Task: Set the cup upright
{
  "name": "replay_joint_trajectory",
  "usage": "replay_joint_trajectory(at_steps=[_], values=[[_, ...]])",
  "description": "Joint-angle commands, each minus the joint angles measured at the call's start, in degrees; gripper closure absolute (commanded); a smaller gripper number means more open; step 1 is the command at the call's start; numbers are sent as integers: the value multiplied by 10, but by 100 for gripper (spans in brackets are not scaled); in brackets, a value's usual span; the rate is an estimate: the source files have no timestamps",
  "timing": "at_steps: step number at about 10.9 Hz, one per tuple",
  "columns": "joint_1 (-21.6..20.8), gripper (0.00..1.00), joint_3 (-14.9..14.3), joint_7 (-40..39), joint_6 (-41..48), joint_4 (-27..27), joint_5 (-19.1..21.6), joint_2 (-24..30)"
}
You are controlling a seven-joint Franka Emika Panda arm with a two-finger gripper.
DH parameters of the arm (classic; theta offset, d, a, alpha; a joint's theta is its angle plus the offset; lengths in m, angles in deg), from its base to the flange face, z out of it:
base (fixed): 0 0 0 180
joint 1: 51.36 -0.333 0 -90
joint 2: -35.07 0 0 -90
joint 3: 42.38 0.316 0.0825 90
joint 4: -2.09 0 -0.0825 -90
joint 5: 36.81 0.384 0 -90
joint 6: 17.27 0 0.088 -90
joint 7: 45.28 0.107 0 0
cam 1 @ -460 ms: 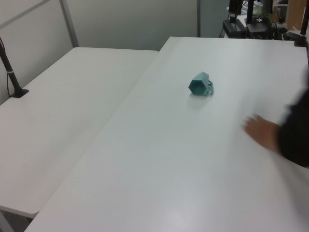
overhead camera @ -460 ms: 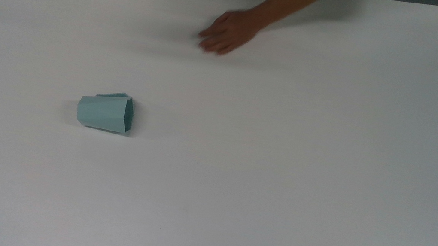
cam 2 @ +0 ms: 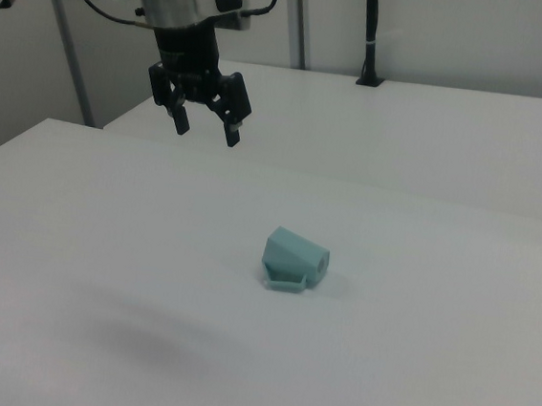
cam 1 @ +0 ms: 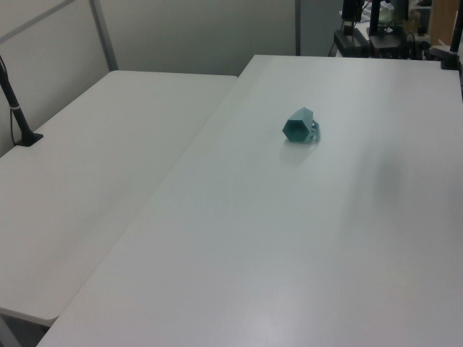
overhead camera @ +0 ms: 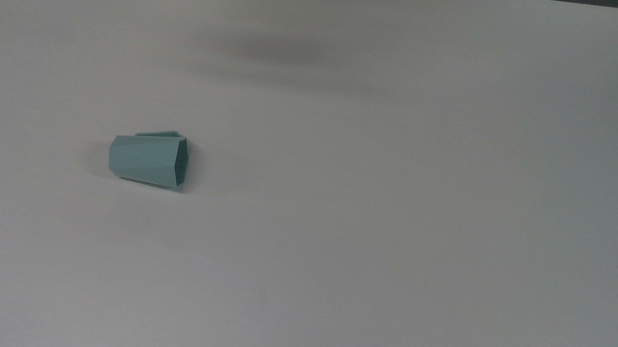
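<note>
lying on its side: cup (overhead camera: 148, 159); claw (cam 2: 204, 126) open above table (overhead camera: 401, 212).

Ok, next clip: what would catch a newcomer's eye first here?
The pale teal cup lies on its side on the white table, toward the top view's left, its mouth facing the top view's right. In the right view the gripper hangs open above the table, up and to the right view's left of the cup, well apart from it.
</note>
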Motion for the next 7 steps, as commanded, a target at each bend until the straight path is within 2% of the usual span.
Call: replay_joint_trajectory(at_steps=[1,5,7], values=[[-9,0,-5,8,18,-6,-10,12],[-16,0,-1,25,7,-6,-8,-5],[-43,0,1,65,-17,-5,-12,-25]])
